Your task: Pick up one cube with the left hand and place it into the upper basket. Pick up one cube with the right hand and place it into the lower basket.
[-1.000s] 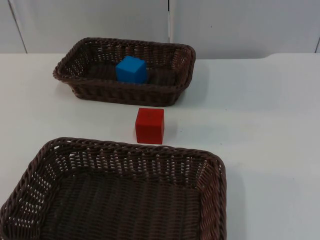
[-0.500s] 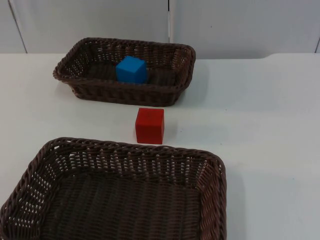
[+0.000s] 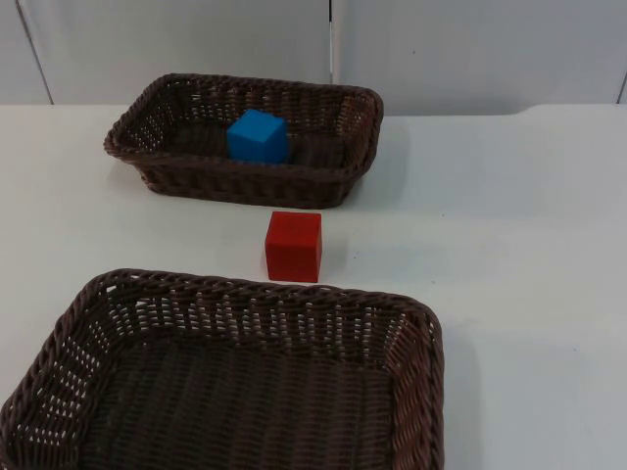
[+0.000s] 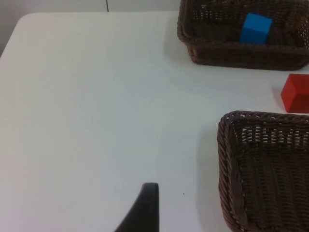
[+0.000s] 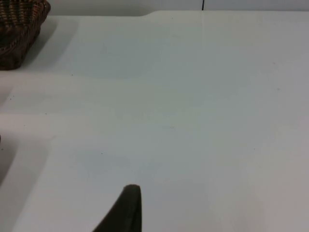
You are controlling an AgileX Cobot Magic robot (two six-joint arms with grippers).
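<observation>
A blue cube point(image 3: 258, 136) lies inside the upper wicker basket point(image 3: 245, 186). On the white table between the two baskets stands a red cube point(image 3: 293, 246), just behind the far rim of the lower basket point(image 3: 255, 294), which has nothing in it. My left gripper point(image 4: 145, 208) hangs over bare table beside the lower basket point(image 4: 227, 159), well away from the red cube point(image 4: 295, 93) and the blue cube point(image 4: 255, 29). My right gripper point(image 5: 126, 208) waits over bare table, far from a corner of the upper basket point(image 5: 19, 29).
The grey partition wall point(image 3: 441, 49) closes off the table behind the upper basket. Wide white table point(image 3: 529, 245) stretches to the right of both baskets.
</observation>
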